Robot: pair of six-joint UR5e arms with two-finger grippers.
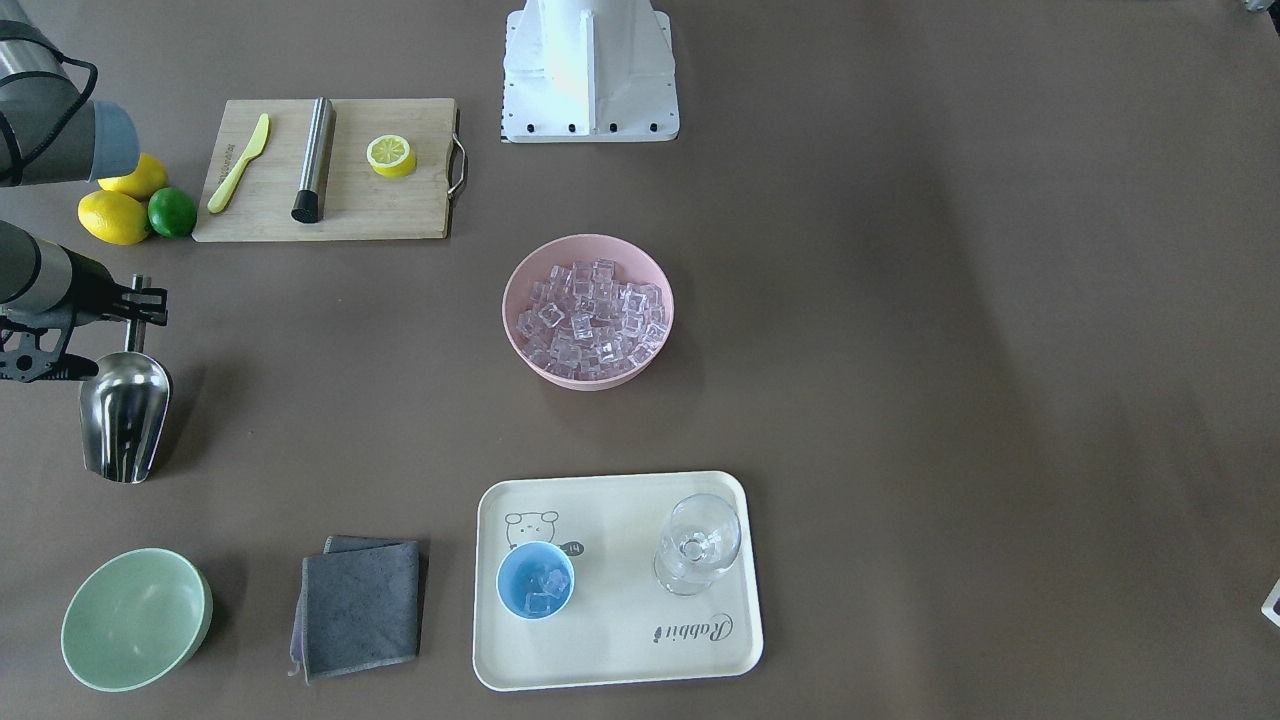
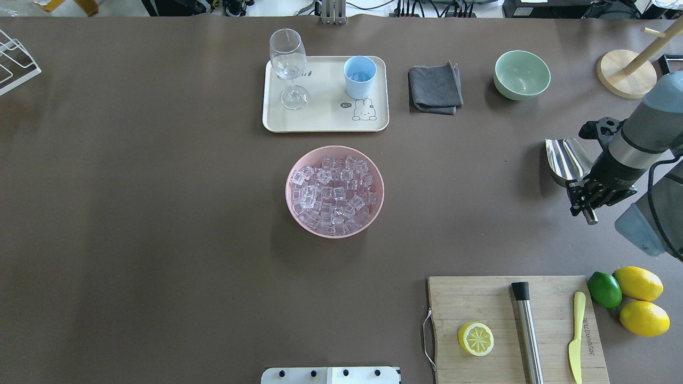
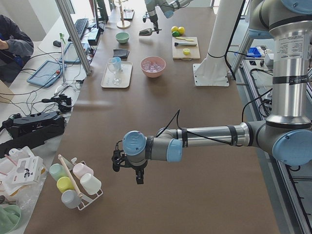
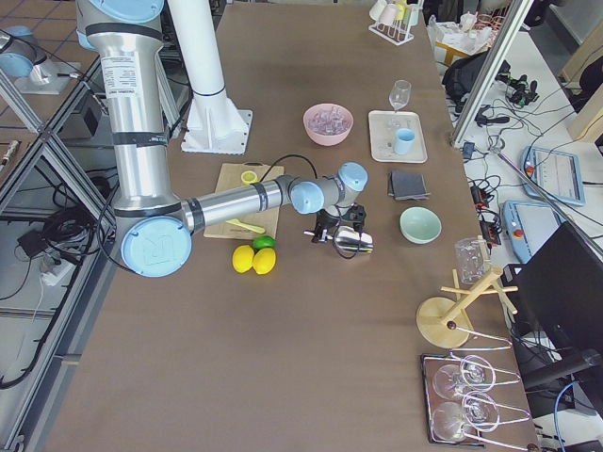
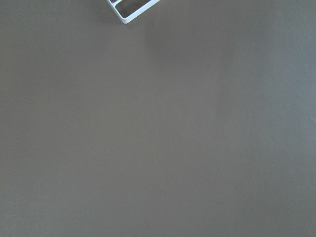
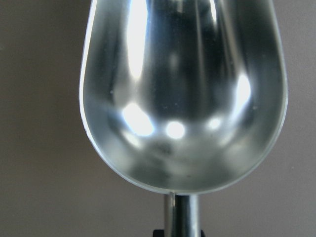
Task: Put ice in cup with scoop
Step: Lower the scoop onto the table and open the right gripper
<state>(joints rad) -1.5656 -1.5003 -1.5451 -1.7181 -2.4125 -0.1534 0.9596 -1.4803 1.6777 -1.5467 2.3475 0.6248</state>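
While scanning outward from mid-table, find the ice (image 1: pixel 588 312) heaped in a pink bowl (image 1: pixel 588 248), with a few more cubes down in the cup (image 1: pixel 514 570). See that cup standing on a cream tray (image 1: pixel 600 650), beside a clear stemmed glass (image 1: pixel 697 545). Look well apart from both, toward the robot's right edge, for the scoop (image 1: pixel 125 415): empty in the trough, mouth turned to the operators' side, placed between a pale green bowl (image 1: pixel 135 620) and the lemons (image 1: pixel 115 215). Note the right gripper (image 1: pixel 140 305) clamped on its short handle, just behind the trough. Cannot tell whether resting on the table or held just above it. Farthest out, find the left gripper (image 3: pixel 139 178) hanging over bare table at the robot's left end. Cannot tell whether fingers apart or together there.
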